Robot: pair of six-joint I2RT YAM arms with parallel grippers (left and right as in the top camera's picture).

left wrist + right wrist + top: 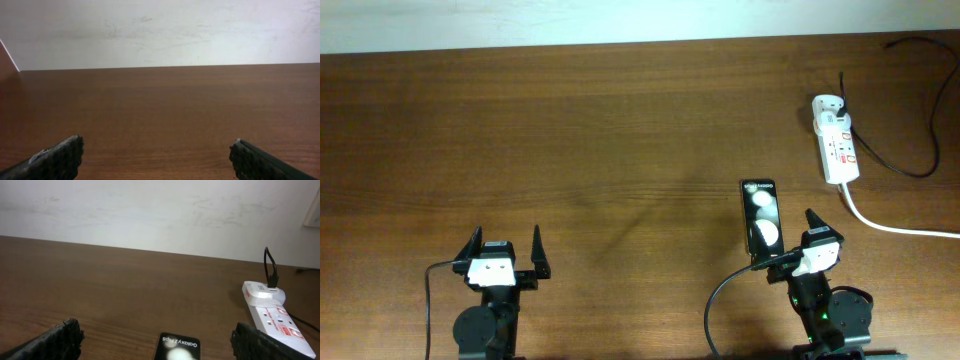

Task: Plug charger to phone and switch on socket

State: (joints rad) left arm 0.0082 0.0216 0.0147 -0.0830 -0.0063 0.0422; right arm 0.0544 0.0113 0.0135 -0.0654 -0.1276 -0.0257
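The phone lies face up on the wooden table, black with two white glare spots. Its text end shows in the right wrist view. The white socket lies to the phone's far right, also in the right wrist view. The thin black charger runs from the socket's far end, loops right and ends near the back edge; its tip is too small to make out. My right gripper is open and empty at the phone's near end. My left gripper is open and empty, far from all of them.
A thick white cord runs from the socket's near end off the right edge. A pale wall stands behind the table's back edge. Bare wood lies between the two arms and the back edge.
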